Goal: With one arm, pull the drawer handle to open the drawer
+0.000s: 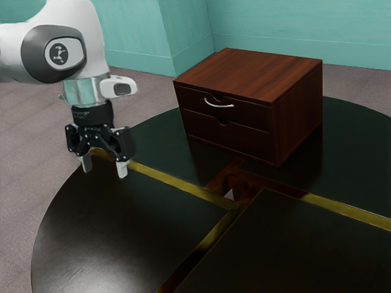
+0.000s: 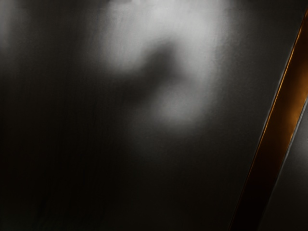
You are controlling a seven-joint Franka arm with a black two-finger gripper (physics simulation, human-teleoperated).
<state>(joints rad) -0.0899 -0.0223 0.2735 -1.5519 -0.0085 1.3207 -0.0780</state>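
Drawer handle (image 1: 219, 104), a slim silver bow, was mounted on the front of the upper drawer (image 1: 247, 111) of a dark reddish wooden cabinet (image 1: 263, 68). The upper drawer and the lower drawer (image 1: 241, 133) beneath it both sat flush with the cabinet's face, so nothing of their contents could be seen. The cabinet stood toward the far edge of a round black table (image 1: 122, 238), its drawer face turned toward the table's middle.

The gripper (image 1: 104, 169) hung well apart from the handle, close to the table's edge on the exterior view's left. Its two fingers pointed straight down, spread wide with nothing between them, their tips just above the tabletop. The handle lay toward the exterior view's right of the gripper and higher than the fingertips. The white arm (image 1: 55, 49) entered from the upper left.

A brass strip (image 1: 177, 181) ran across the tabletop, passing just beside the fingertips and on toward the table's middle, where it met a brown joint (image 1: 229, 183) in front of the cabinet. Bare tabletop lay between the gripper and the drawer face.

In the wrist view, the glossy table surface (image 2: 96, 168) carried a pale blurred reflection, and the brass strip (image 2: 276, 144) crossed one side at a slant. Teal walls (image 1: 275, 24) and a grey-brown floor (image 1: 36, 116) surrounded the table.
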